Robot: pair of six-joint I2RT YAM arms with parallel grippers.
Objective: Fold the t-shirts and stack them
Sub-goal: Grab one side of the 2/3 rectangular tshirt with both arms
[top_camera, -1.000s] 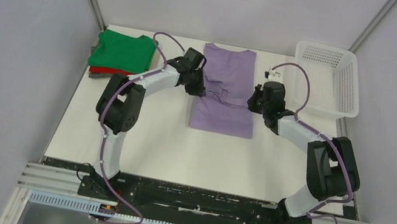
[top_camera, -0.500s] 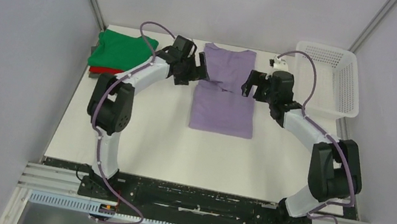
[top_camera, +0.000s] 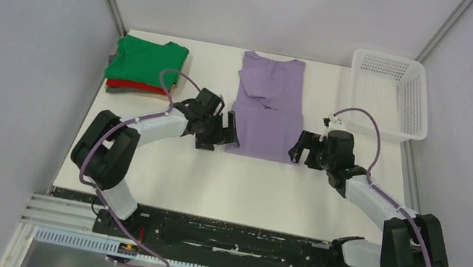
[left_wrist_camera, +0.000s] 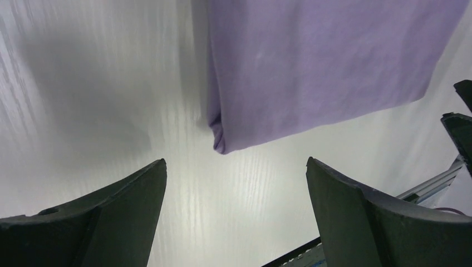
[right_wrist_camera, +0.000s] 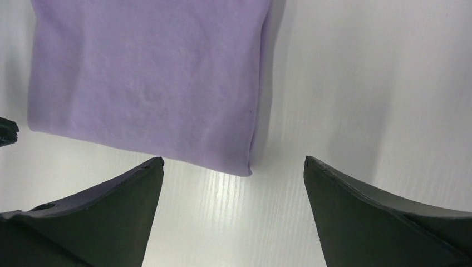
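Green shirt (top_camera: 146,60): lying folded on red shirt (top_camera: 126,85).
Lilac shirt (top_camera: 266,120): awaiting crosswise fold, stacking.
Left tool (top_camera: 229,134), right tool (top_camera: 298,149): gaping, holding nothing.

No legible writing.
Nothing to read on the lilac t-shirt (top_camera: 269,121), the green t-shirt (top_camera: 147,59), the basket (top_camera: 414,106) or the desk (top_camera: 239,185).

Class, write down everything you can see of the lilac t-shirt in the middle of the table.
The lilac t-shirt is soft cloth, sleeves folded inward into a narrow rectangle, collar at the far end, hem folded up to the middle. It lies flat on the white table. The open left gripper and right gripper flank its near corners without touching.
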